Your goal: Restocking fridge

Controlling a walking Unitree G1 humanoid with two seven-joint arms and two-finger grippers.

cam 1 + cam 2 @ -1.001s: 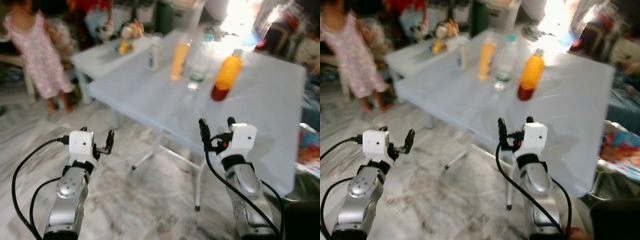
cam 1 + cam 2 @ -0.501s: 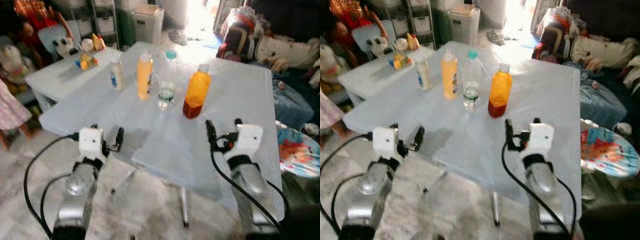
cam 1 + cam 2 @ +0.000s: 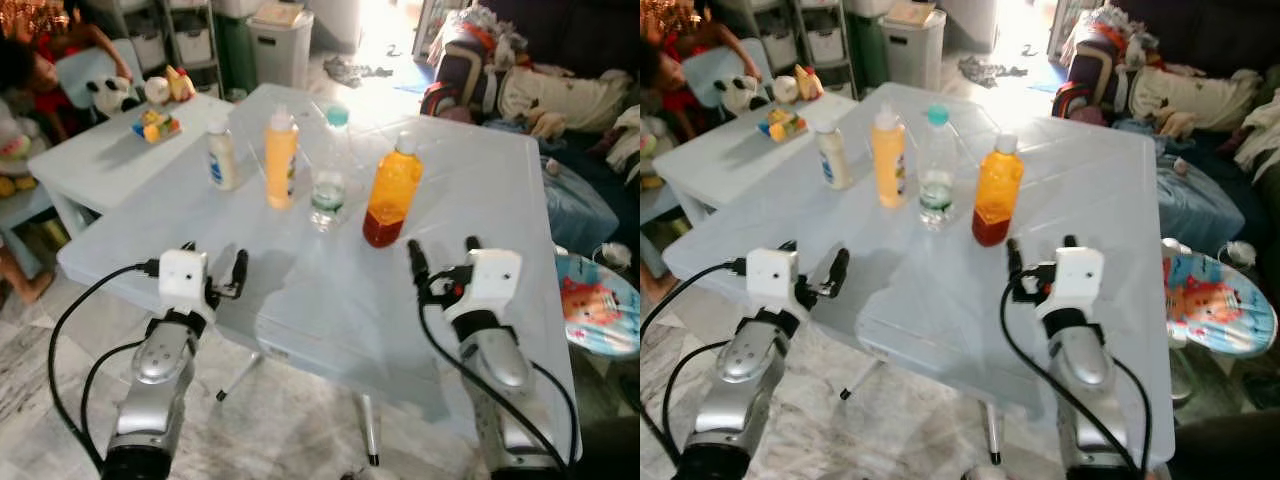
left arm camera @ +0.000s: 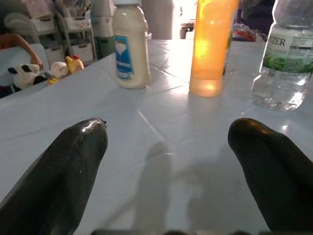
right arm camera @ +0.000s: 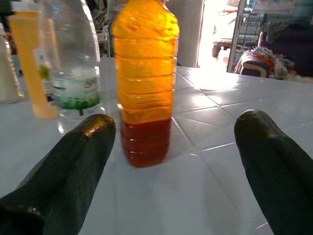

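**Four bottles on white table, both grippers empty**

Bottle tops were cut off in both wrist views; the clear water bottle's (image 4: 288, 58) label was only partly readable. The white square folding table (image 3: 500, 200) stood on marble-pattern floor (image 3: 300, 420), with a low white side table (image 3: 90, 160) holding toys to the left. On the table, in a row: small white bottle (image 3: 220, 155), yellow-orange squeeze bottle (image 3: 281, 160), water bottle, orange-and-red juice bottle (image 3: 391, 192). Left gripper (image 3: 213, 268) and right gripper (image 3: 440, 258) hovered at the near edge, fingers apart, short of the bottles.

The surface (image 3: 480, 200) is pale blue-white. On it stand an orange-and-red bottle (image 3: 391, 190), a clear bottle (image 3: 329, 168), a yellow bottle (image 3: 281, 159) and a cream bottle (image 3: 220, 155).
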